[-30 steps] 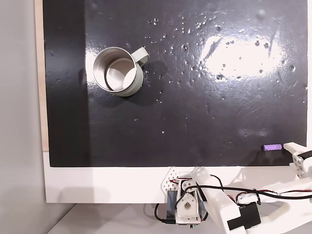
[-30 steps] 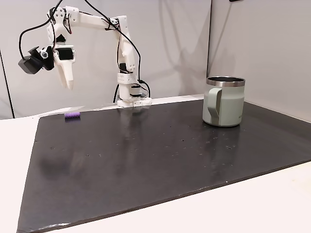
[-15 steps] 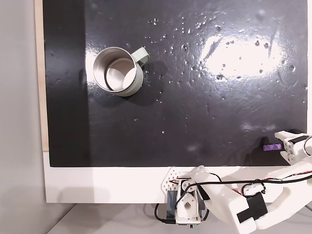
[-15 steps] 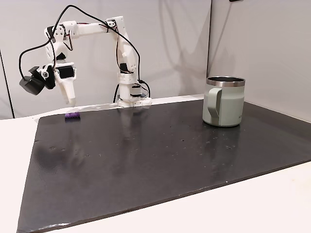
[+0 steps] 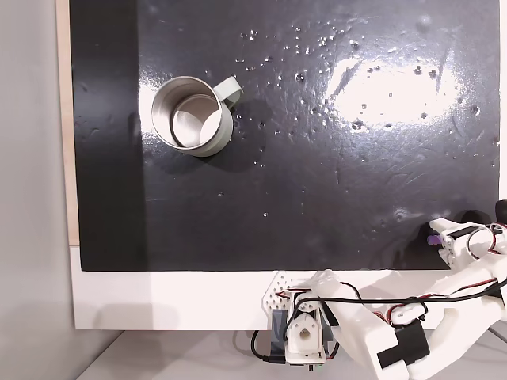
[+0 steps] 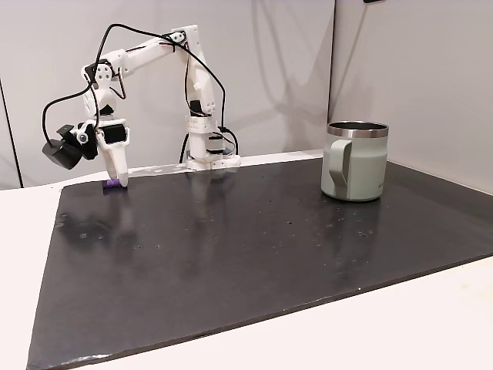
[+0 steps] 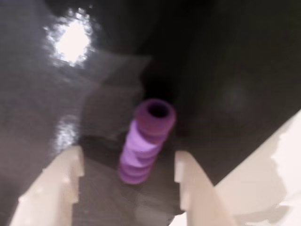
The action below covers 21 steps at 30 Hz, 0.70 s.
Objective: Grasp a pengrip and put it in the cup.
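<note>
The white gripper (image 7: 127,176) stands low over the black mat (image 5: 317,158), its two pale fingers (image 7: 51,193) spread apart with the pengrip (image 7: 143,146) lying between them, a gap showing on either side in the wrist view. The pengrip (image 5: 434,239), a small purple ribbed tube with one hollow end turned toward the wrist camera, rests on the mat close to the mat's edge, on the side where the arm's base (image 5: 305,336) is mounted. In the fixed view from above, the gripper (image 5: 448,240) covers most of the pengrip, leaving only a purple tip visible. In the fixed view from the side, the gripper (image 6: 115,176) points downward with its tips at the pengrip (image 6: 112,183), near the far left corner of the mat. The cup (image 5: 192,115), a pale green mug with a silvery rim and inside, stands upright on the mat, well apart from the pengrip and toward the mat's opposite end; the side view shows the cup (image 6: 354,160) at the right.
</note>
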Motion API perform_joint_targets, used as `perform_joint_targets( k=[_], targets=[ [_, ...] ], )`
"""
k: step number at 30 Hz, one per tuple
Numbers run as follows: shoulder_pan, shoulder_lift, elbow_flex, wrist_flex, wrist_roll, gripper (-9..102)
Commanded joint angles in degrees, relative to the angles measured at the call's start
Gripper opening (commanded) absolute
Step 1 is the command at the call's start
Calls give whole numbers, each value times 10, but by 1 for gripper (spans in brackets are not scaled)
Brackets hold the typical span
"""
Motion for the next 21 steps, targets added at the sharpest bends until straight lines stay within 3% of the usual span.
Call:
perform_joint_targets(
  k=[1, 9, 21],
  targets=[
    [16, 37, 8, -17, -14, 24],
    [40, 28, 8, -42, -32, 22],
    [38, 23, 9, -47, -33, 7]
  ],
)
